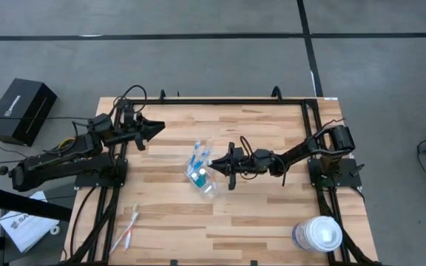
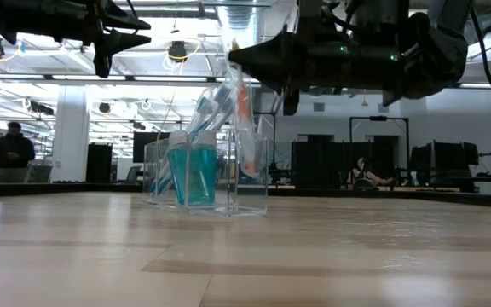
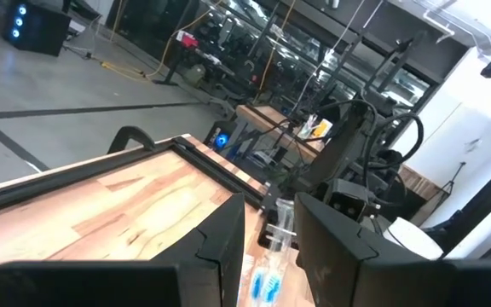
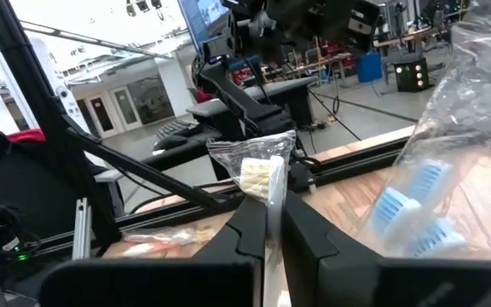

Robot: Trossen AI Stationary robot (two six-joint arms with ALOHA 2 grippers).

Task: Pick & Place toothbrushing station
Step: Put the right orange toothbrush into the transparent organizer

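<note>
A small clear plastic cup (image 1: 205, 183) stands on the wooden table near its middle. In the low view the cup (image 2: 228, 183) holds two teal tubes (image 2: 191, 175) and several toothbrushes in clear wrappers (image 2: 213, 107). My right gripper (image 1: 212, 161) reaches in from the table's right, just above the cup, and is shut on an orange-and-white wrapped toothbrush (image 2: 244, 119). My left gripper (image 1: 161, 127) hangs open and empty above the table's far left part. Two more toothbrushes (image 1: 129, 229) lie flat near the front left edge. My right gripper pinches the wrapped toothbrush between its two fingers at its bristle end (image 4: 262, 175), through the clear wrapper. The fingers come in about level from the table's right, across the brush. The brush stands steeply, a little tilted, with its lower end (image 2: 250, 166) inside the cup.
A big round white-lidded tub (image 1: 318, 235) stands at the front right corner. A black box (image 1: 22, 111) sits off the table's far left. Black frame rails (image 1: 228, 100) run along the table's edges. People show in the room behind (image 2: 11, 149).
</note>
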